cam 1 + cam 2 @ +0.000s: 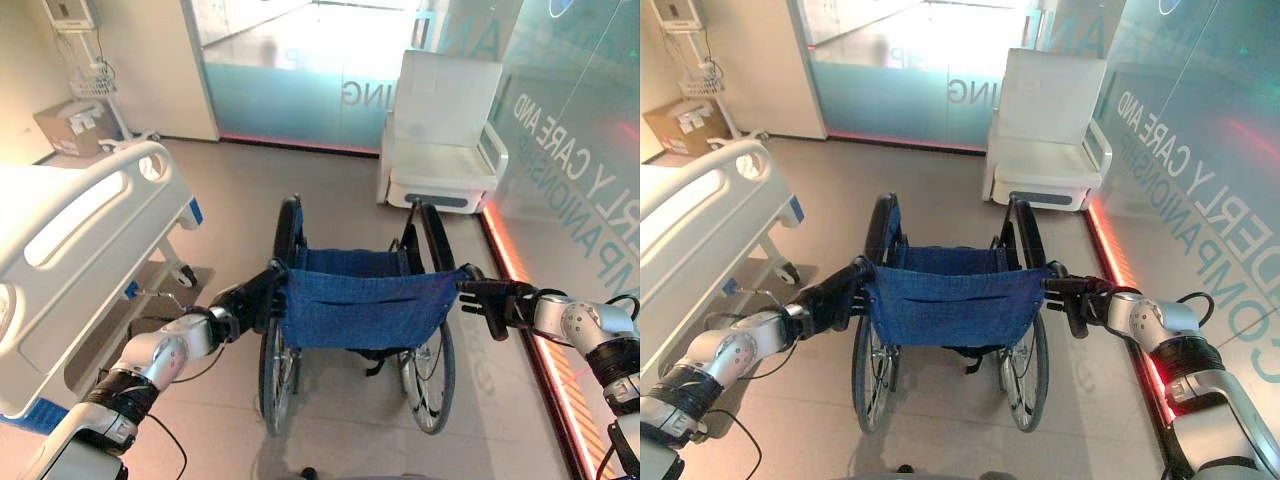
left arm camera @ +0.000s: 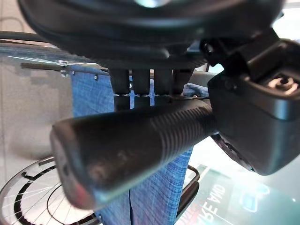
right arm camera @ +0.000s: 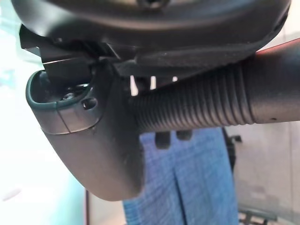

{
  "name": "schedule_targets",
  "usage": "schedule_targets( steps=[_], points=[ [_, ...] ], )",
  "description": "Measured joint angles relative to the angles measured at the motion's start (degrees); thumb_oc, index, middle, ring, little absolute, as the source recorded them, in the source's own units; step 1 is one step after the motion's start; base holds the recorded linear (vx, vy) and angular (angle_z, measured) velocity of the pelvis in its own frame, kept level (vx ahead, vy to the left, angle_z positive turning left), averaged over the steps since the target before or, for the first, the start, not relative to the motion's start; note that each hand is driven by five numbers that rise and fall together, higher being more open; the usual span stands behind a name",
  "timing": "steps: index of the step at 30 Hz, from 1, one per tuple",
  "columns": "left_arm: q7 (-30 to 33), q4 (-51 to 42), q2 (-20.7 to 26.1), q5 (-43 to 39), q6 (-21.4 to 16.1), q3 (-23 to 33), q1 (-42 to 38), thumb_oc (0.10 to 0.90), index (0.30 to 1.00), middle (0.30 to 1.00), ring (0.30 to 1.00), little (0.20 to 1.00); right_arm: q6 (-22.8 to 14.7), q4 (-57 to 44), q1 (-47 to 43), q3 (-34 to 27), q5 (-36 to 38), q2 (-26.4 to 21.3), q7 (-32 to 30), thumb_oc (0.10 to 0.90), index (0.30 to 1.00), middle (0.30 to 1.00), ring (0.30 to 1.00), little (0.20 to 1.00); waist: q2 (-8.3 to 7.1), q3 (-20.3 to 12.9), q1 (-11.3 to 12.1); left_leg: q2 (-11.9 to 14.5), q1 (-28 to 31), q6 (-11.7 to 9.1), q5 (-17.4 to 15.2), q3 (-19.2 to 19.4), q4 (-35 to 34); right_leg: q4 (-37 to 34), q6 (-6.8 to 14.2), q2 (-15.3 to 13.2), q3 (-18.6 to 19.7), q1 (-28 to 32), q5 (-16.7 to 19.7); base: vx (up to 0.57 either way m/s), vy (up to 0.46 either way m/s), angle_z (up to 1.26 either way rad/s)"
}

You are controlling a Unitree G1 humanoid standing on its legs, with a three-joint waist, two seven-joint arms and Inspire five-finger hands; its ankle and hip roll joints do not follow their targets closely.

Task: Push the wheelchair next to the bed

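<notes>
A wheelchair (image 1: 360,312) with a blue cloth back and black frame stands on the floor in front of me, facing away. My left hand (image 1: 250,298) is shut on its left push handle (image 2: 136,145), fingers behind the ribbed grip and thumb in front. My right hand (image 1: 495,300) is shut on the right push handle (image 3: 201,105), the thumb curled round the grip. The white hospital bed (image 1: 80,230) with its side rail stands at the left, about a wheel's width of floor away from the wheelchair.
A white armchair (image 1: 440,130) stands ahead at the back right. A glass wall (image 1: 570,150) with a red light strip (image 1: 530,330) at its foot runs along the right. A cardboard box (image 1: 75,125) sits at the far left. Open floor lies between bed and armchair.
</notes>
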Motion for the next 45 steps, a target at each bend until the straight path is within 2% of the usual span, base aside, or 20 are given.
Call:
schedule_targets(
  steps=[3, 6, 8, 10, 12, 13, 15, 16, 17, 18, 19, 20, 21, 24, 27, 31, 38, 41, 42, 45],
  points=[
    [0.6, 0.2, -0.9, 0.1, 0.0, 1.3, 0.0, 0.400, 0.300, 0.300, 0.300, 0.300, -0.3, 0.3, -0.1, -0.6, 0.0, 1.1, 0.0, 0.400, 0.300, 0.300, 0.300, 0.300, -0.72, 0.3, -0.1, 0.0, -0.5, 0.1, 0.0, -0.5, 0.6, -3.6, 0.7, 0.4, 0.0, 1.3, 0.2, 0.34, -0.145, -0.08],
    [2.2, 0.8, -2.9, 0.0, -2.0, 3.4, -0.1, 0.400, 0.300, 0.300, 0.300, 0.300, -2.0, -0.2, -0.8, -1.5, -0.1, 1.5, 0.0, 0.400, 0.300, 0.300, 0.300, 0.300, 2.11, 2.7, 0.0, 1.8, -2.3, -0.2, -0.6, -6.3, 3.3, 4.3, 0.7, 3.0, 2.1, -6.4, -0.1, 0.46, -0.211, -0.09],
    [2.3, 0.9, -2.4, -0.1, -2.6, 3.8, -0.7, 0.400, 0.300, 0.300, 0.300, 0.300, -1.6, -0.4, -2.6, -1.5, -0.1, 1.3, 0.0, 0.400, 0.300, 0.300, 0.300, 0.300, 3.16, 3.4, -1.4, 2.6, -4.9, -0.2, -1.3, -8.2, 5.5, -1.0, 2.9, 3.4, 2.1, -9.2, 1.3, 0.41, -0.221, 0.32],
    [2.7, 1.8, -3.0, -0.1, -3.0, 3.9, -1.5, 0.400, 0.300, 0.300, 0.300, 0.300, -1.6, -0.4, -3.0, -2.0, -0.1, 1.6, 0.0, 0.400, 0.300, 0.300, 0.300, 0.300, 2.46, 3.8, -2.5, 2.2, -5.8, -0.4, -1.5, -8.9, 4.4, -7.0, 3.8, 1.6, 1.9, -8.9, 2.2, 0.46, -0.264, 0.76],
    [2.5, 2.6, -3.5, -0.1, -3.9, 3.9, -3.2, 0.400, 0.300, 0.300, 0.300, 0.300, -1.5, 0.0, -2.9, -3.3, -0.1, 1.9, 0.0, 0.400, 0.300, 0.300, 0.300, 0.300, -1.46, 3.3, -4.0, 0.6, -5.0, -1.7, -2.4, -8.9, 2.5, -7.1, 3.2, -0.7, 2.0, -7.5, 1.5, 0.47, -0.278, 1.06],
    [3.0, 4.1, -4.7, -0.1, -4.4, 4.0, -5.3, 0.400, 0.300, 0.300, 0.300, 0.300, -1.6, 1.3, -4.8, -4.0, -0.7, 1.8, 0.0, 0.400, 0.300, 0.300, 0.300, 0.300, -2.97, 5.0, -5.3, -1.7, -8.7, -0.2, -8.4, -4.4, 21.0, -5.5, 3.0, -2.8, 1.8, -7.4, 5.2, 0.38, -0.231, 0.89],
    [4.9, 4.9, -9.4, 0.0, -4.6, 4.7, -4.5, 0.400, 0.300, 0.300, 0.300, 0.300, -0.9, 1.1, -6.3, -1.7, -1.2, -1.1, 0.0, 0.400, 0.300, 0.300, 0.300, 0.300, 2.06, 4.8, -4.0, 1.2, -5.0, -1.1, -18.8, -2.5, 23.1, 1.6, 0.0, 0.4, 2.2, -8.3, 3.3, 0.42, -0.306, 0.33],
    [5.2, 4.7, -9.7, 0.0, -4.8, 4.8, -3.9, 0.400, 0.300, 0.300, 0.300, 0.300, -0.6, 1.2, -6.3, -1.6, -1.1, -1.3, 0.0, 0.400, 0.300, 0.300, 0.300, 0.300, 2.78, 4.6, -4.2, 2.0, -5.0, -1.7, -18.7, -2.5, 22.7, 4.5, -1.4, 1.3, 1.7, -8.7, 2.4, 0.45, -0.377, 0.18],
    [6.0, 2.5, -9.2, 0.0, -5.1, 5.0, -1.3, 0.400, 0.300, 0.300, 0.300, 0.300, -0.1, 1.1, -6.2, -1.1, -0.9, -1.1, 0.0, 0.400, 0.300, 0.300, 0.300, 0.300, 3.00, 3.3, -4.6, 4.1, -4.3, -8.1, -18.0, -1.7, 22.9, 8.6, -5.6, 3.9, -1.6, -8.5, -0.2, 0.30, -0.290, 0.19],
    [6.3, 0.9, -8.1, -0.2, -5.2, 5.5, 0.1, 0.400, 0.300, 0.300, 0.300, 0.300, 0.0, 0.9, -6.1, -0.9, -0.3, -0.6, 0.0, 0.400, 0.300, 0.300, 0.300, 0.300, 1.64, 2.9, -4.2, 3.7, -5.2, -11.1, -17.8, -1.6, 26.0, 7.5, -7.5, 4.2, -2.4, -7.4, -1.8, 0.36, -0.349, -0.06],
    [6.7, 0.1, -7.6, -0.8, -5.5, 6.4, 1.0, 0.400, 0.300, 0.300, 0.300, 0.300, -0.4, 0.5, -5.9, -1.5, 0.2, -0.1, 0.0, 0.400, 0.300, 0.300, 0.300, 0.300, 0.39, 2.8, -2.7, 3.1, -11.5, -12.8, -15.8, -1.6, 38.5, 4.7, -7.3, 3.9, -2.5, -6.5, -4.3, 0.30, -0.251, -0.26],
    [8.1, 0.1, -9.0, -0.8, -5.6, 6.9, 1.1, 0.400, 0.300, 0.300, 0.300, 0.300, -1.1, 0.4, -5.9, -1.6, 0.1, 0.3, 0.0, 0.400, 0.300, 0.300, 0.300, 0.300, 0.31, 2.9, -1.6, 3.6, -19.8, -12.6, -8.3, -0.9, 53.0, 3.7, -8.4, 4.0, -3.4, -5.3, -3.8, 0.31, -0.202, -0.22],
    [8.8, 0.1, -9.0, -0.8, -5.7, 6.9, 1.5, 0.400, 0.300, 0.300, 0.300, 0.300, -1.3, 0.5, -5.8, -1.5, 0.0, 0.6, 0.0, 0.400, 0.300, 0.300, 0.300, 0.300, 0.36, 2.9, -0.9, 4.6, -23.6, -11.3, -6.5, 0.5, 58.2, 3.2, -8.3, 4.3, -3.4, -4.5, -3.5, 0.25, -0.069, -0.13],
    [9.0, -0.2, -8.8, -0.9, -6.5, 6.9, 3.3, 0.400, 0.300, 0.300, 0.300, 0.300, -2.2, 1.0, -5.8, 0.2, 0.0, 1.2, -0.4, 0.400, 0.300, 0.300, 0.300, 0.300, 0.03, 2.9, 1.5, 4.6, -25.2, -9.4, -7.7, 2.6, 50.7, -0.2, -8.5, 5.5, -3.1, -0.6, -3.4, 0.46, -0.007, -0.14],
    [8.6, -0.4, -7.9, -1.3, -6.9, 6.9, 3.8, 0.400, 0.300, 0.300, 0.300, 0.300, -2.7, 1.4, -5.9, 0.9, 0.0, 1.9, -0.6, 0.400, 0.300, 0.300, 0.300, 0.300, 0.61, 2.8, 3.6, 4.0, -20.1, -9.4, -7.6, 4.6, 21.0, -6.7, -9.4, 9.4, 0.2, 4.2, -2.4, 0.58, 0.036, -0.13],
    [8.8, -0.9, -6.7, -2.5, -6.9, 6.8, 3.7, 0.400, 0.300, 0.300, 0.300, 0.300, -2.9, 1.4, -5.9, 1.2, 0.2, 2.3, -1.0, 0.400, 0.300, 0.300, 0.300, 0.300, 2.44, 2.8, 6.4, 4.5, -20.2, -9.3, -7.5, 5.9, 1.9, -13.8, -9.7, 13.3, 4.0, 11.4, -1.4, 0.56, 0.055, -0.31],
    [10.2, -5.0, -5.5, -3.4, -6.4, 8.2, 5.7, 0.400, 0.300, 0.300, 0.300, 0.300, -2.6, 1.4, -5.4, 1.2, 0.0, 2.5, -0.2, 0.400, 0.300, 0.300, 0.300, 0.300, 2.66, 1.4, 10.6, 2.3, -19.8, -7.6, -6.7, 6.9, 5.3, -11.6, -8.7, 12.4, 9.2, 17.9, -9.0, 0.61, 0.140, -0.43],
    [10.1, -5.2, -5.6, -3.4, -5.7, 9.1, 5.9, 0.400, 0.300, 0.300, 0.300, 0.300, -3.2, 1.4, -3.8, 0.9, -0.5, 3.8, -0.1, 0.400, 0.300, 0.300, 0.300, 0.300, -0.89, -0.8, 13.1, -1.9, -19.0, -2.4, -3.7, 5.9, 9.5, -7.7, -6.5, 7.0, 5.8, 18.4, -13.4, 0.52, 0.246, -0.52],
    [9.9, -4.4, -6.0, -3.2, -5.7, 9.2, 5.9, 0.400, 0.300, 0.300, 0.300, 0.300, -4.1, 1.4, -3.1, 0.8, -1.1, 4.4, -0.1, 0.400, 0.300, 0.300, 0.300, 0.300, 0.01, -1.3, 12.7, -2.6, -17.4, 2.5, -0.5, 5.4, 9.3, 0.3, -4.7, 6.6, 0.4, 16.7, -12.6, 0.51, 0.294, -0.16],
    [8.3, -2.4, -6.9, -2.1, -5.3, 9.6, 5.8, 0.400, 0.300, 0.300, 0.300, 0.300, -4.8, 1.0, -0.8, 0.1, -2.4, 5.5, -0.1, 0.400, 0.300, 0.300, 0.300, 0.300, -1.00, -2.4, 9.3, -5.4, -12.9, 6.9, 2.4, 3.2, 8.8, 31.5, 0.1, -1.4, -2.9, 5.4, -8.2, 0.40, 0.233, 0.38]
  ],
)
